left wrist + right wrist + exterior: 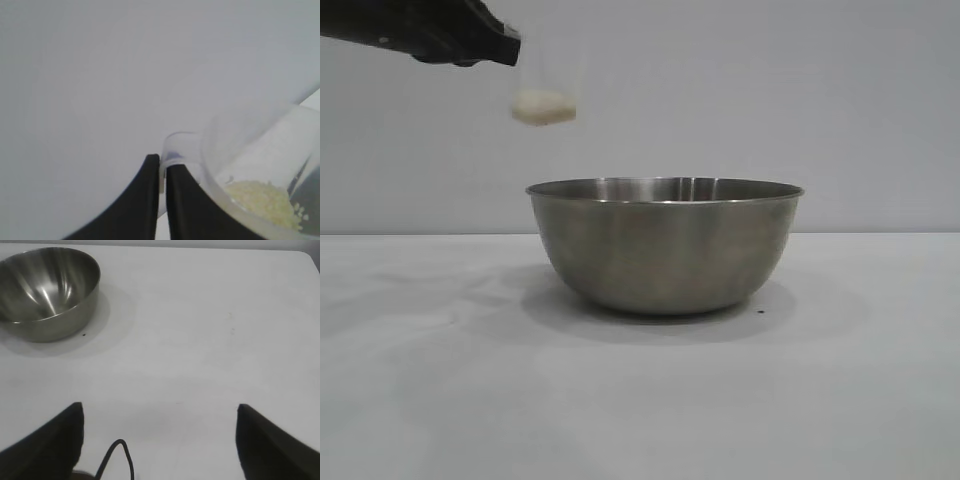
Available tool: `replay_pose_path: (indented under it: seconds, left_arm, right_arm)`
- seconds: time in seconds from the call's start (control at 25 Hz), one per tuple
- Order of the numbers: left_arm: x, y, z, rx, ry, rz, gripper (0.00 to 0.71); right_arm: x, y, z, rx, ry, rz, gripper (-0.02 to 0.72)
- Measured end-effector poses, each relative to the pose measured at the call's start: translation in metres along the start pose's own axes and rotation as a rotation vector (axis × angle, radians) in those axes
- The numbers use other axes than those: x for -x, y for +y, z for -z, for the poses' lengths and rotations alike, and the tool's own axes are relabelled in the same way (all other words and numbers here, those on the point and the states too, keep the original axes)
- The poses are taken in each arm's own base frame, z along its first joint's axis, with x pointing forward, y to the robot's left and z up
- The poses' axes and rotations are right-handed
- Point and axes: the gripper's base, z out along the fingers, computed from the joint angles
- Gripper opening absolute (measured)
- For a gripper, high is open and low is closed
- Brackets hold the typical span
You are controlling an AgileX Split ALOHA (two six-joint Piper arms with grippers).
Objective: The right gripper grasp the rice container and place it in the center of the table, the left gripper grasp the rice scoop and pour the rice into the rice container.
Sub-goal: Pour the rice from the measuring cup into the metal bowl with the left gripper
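Note:
The rice container [664, 245], a round steel bowl, stands upright on the white table [440, 400]; the right wrist view shows the rice container [47, 287] with nothing inside. High above its left rim hangs the rice scoop [546, 85], a clear cup holding rice [544, 105] in its bottom. My left gripper [510, 48] reaches in from the upper left, shut on the scoop's loop handle [175, 150]. The left wrist view shows the rice scoop [240, 150] with rice [262, 202] lying in it. My right gripper [160, 412] stands open over bare table, well away from the bowl.
A thin black cable loop [117, 455] shows by the right gripper's base. A tiny dark speck [761, 311] lies on the table beside the bowl. A plain grey wall stands behind the table.

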Motion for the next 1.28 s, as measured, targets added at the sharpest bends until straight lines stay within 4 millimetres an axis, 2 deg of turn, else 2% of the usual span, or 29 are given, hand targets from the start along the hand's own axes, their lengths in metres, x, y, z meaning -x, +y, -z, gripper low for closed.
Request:
replay_pose_path:
  seconds: [0.32, 0.76, 1.28]
  left_arm:
    - [0.014, -0.011, -0.009, -0.044, -0.029, -0.298, 0.0]
    - [0.036, -0.038, -0.016, -0.089, -0.108, -0.71, 0.0]
    - [0.038, -0.04, -0.016, -0.067, -0.132, -1.116, 0.0]
  right_arm:
    - [0.0, 0.0, 0.0, 0.0, 0.0, 0.0, 0.532]
    - [0.0, 0.0, 0.0, 0.0, 0.0, 0.0, 0.532]
    - [0.0, 0.0, 0.0, 0.0, 0.0, 0.0, 0.532]
